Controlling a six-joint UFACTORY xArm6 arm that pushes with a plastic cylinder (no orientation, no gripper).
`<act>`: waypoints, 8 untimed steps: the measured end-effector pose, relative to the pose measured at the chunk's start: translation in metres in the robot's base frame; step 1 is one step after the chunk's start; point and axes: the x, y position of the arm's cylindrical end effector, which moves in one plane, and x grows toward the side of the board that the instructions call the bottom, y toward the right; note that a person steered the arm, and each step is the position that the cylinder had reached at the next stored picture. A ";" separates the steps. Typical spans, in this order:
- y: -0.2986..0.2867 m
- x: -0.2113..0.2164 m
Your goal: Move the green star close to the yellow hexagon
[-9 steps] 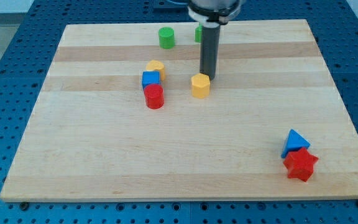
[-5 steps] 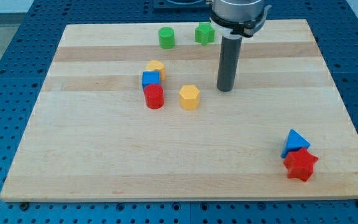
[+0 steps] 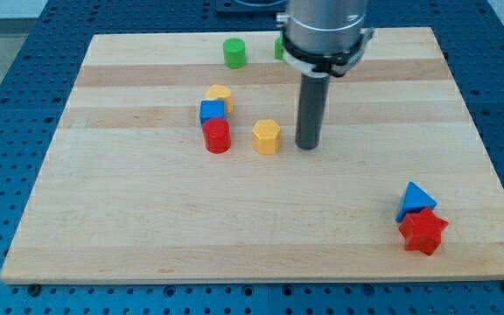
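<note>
My rod stands upright, my tip (image 3: 308, 145) just right of the yellow hexagon (image 3: 266, 136) (no gripper), having slid down-left; green star (image 3: 279, 48) peeks out top centre.

my tip (image 3: 307, 146) just right of hexagon (image 3: 267, 136), star (image 3: 279, 48) behind

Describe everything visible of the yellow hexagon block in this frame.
The yellow hexagon is a small, solid-looking block with a flat six-sided top and a shaded orange-yellow side. It sits flat on the wooden board, just above the board's middle. Nothing touches it: the red block lies apart on the view's left, and my tip stands apart on the view's right.
</note>
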 end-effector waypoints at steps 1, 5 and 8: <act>-0.051 0.000; 0.074 -0.166; 0.035 -0.221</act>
